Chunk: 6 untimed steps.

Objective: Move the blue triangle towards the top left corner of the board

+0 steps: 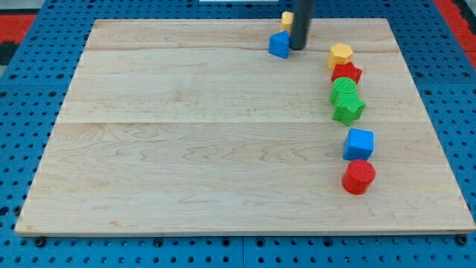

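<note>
Pale wood makes up our board, which lies on a blue pegboard surface showing on all sides, with red patches at the view's top corners. Most of the board is open: from the blue triangle leftward along the top edge we see bare wood all the way to the top left corner, and the whole left half and the middle lie free as well.

Our rod carries no gripper, so it neither opens nor closes; it comes down from the view's top, and my tip rests on the board just to the right of the blue triangle, touching it or nearly so. The triangle sits near the top edge, a little right of the board's middle. Just behind the rod, at the very top edge, a small yellow block peeps out; we cannot make out its shape.

Down the right side runs a loose column of blocks, well apart from the tip: a yellow hexagon, a red star touching it below, a green block and a green star close together, then a blue cube and a red cylinder. We see no writing or labels anywhere.
</note>
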Each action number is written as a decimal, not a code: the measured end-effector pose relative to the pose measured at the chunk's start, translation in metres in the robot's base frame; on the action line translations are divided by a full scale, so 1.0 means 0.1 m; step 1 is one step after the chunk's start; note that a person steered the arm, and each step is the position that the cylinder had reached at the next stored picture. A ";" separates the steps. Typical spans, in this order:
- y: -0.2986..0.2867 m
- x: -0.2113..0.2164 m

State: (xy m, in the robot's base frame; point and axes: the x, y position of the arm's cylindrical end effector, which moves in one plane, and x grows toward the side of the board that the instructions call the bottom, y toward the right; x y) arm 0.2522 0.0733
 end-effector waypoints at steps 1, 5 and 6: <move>-0.79 -0.37; -1.41 0.11; -2.26 0.02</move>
State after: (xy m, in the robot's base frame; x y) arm 0.2545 -0.1530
